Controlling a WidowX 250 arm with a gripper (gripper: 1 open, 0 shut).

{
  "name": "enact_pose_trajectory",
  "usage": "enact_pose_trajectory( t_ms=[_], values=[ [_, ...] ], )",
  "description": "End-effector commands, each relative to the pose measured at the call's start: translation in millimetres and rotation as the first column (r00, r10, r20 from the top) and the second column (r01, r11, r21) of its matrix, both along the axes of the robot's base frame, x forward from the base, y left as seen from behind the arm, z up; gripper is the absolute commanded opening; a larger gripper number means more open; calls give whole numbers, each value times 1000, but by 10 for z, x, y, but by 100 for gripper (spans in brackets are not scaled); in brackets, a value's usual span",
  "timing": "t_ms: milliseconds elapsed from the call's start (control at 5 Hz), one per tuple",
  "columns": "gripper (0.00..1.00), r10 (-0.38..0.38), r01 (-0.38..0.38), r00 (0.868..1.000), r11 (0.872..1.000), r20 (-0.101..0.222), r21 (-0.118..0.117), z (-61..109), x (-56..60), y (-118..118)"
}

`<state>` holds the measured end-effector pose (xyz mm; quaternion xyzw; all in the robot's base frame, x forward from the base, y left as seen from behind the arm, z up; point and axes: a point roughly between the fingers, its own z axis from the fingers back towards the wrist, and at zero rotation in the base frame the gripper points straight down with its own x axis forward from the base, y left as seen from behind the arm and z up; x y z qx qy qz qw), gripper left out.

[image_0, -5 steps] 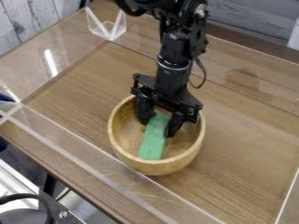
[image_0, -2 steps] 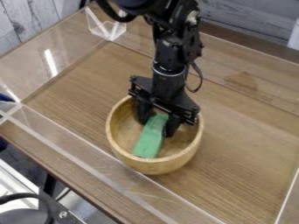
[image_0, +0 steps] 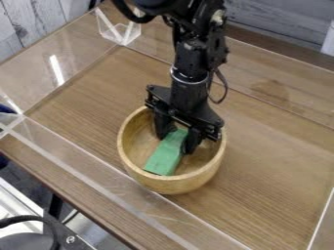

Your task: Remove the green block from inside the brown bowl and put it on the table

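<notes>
The brown bowl (image_0: 175, 182) stands on the table (image_0: 92, 98), slightly in front of its middle. Inside it the green block (image_0: 166, 155) lies sloped against the bowl's inner wall, its upper end pointing toward the arm. My gripper (image_0: 179, 138) comes down from above into the bowl. Its two black fingers (image_0: 160, 128) stand on either side of the block's upper end. No gap shows on either side of the block; the fingers are up against it. The fingertips and the block's top edge are partly hidden by the gripper body.
Low clear acrylic walls (image_0: 53, 68) edge the tabletop on all sides. A clear angled acrylic piece (image_0: 120, 29) stands at the back left corner. Black cables (image_0: 26, 234) hang below the table's front left edge.
The gripper has sunk slightly deeper into the bowl and its fingers have drawn a little closer around the block's upper end. The block's lower end has swung to the left; the bowl has not moved.
</notes>
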<state>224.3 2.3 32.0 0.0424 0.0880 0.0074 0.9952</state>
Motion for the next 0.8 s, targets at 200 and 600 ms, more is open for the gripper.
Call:
enact_pose_trajectory(
  t_ms=[200,600],
  values=[
    [0,-16,16,1000,1000,2,-10,170,-8,-8],
    [0,-21,20,999,999,-35,-37,282,30,32]
  ],
)
